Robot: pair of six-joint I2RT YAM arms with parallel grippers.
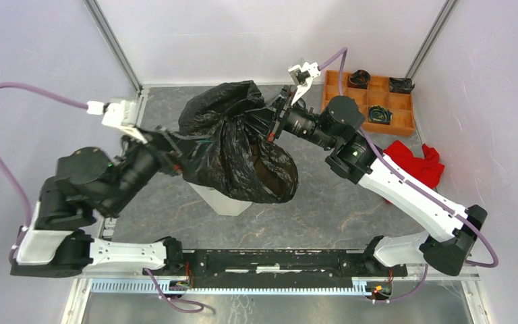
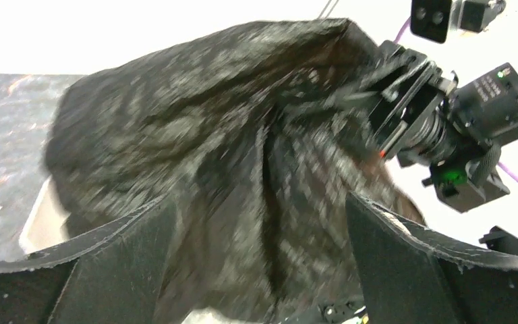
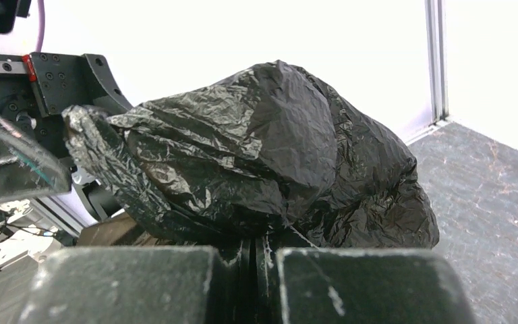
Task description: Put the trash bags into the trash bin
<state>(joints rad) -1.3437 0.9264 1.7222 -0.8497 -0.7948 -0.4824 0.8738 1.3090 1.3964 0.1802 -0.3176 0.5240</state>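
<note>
- trash bag [image 1: 236,142]: glossy black film, heavily wrinkled, bunched into a puffy lump with a twisted fold down the middle. It is lifted off the table [image 1: 324,209], at the centre of the top view.
- In the right wrist view the trash bag [image 3: 263,155] shows fine creases and grey highlights, with a rounded top. In the left wrist view the trash bag [image 2: 229,135] is motion-blurred.
- The bag's lower lobe opens toward 4 o'clock, with a dark brownish interior visible.
- trash bin [image 1: 224,200]: white, mostly covered by the bag. Only a faceted side pokes out at the bag's 6–7 o'clock. The left wrist view shows a sliver of the white bin [image 2: 37,216] at the bag's 8 o'clock.
- The bag is much wider than the visible part of the bin (it sits over it, not inside it).
- left gripper [image 1: 175,154]: at the bag's 9 o'clock. In its own camera the left gripper [image 2: 260,202] has its fingers [image 2: 108,270] spread wide, with bag film bulging between them.
- right gripper [image 1: 272,125]: at the bag's 2 o'clock. In its own camera the right gripper [image 3: 253,260] has its fingers [image 3: 141,283] nearly together, pinching a fold of film.
- orange tray [image 1: 371,101]: at 1 o'clock on the table, holding small dark items.
- red cloth [image 1: 418,165]: at 3 o'clock, partly under the right arm.
</note>
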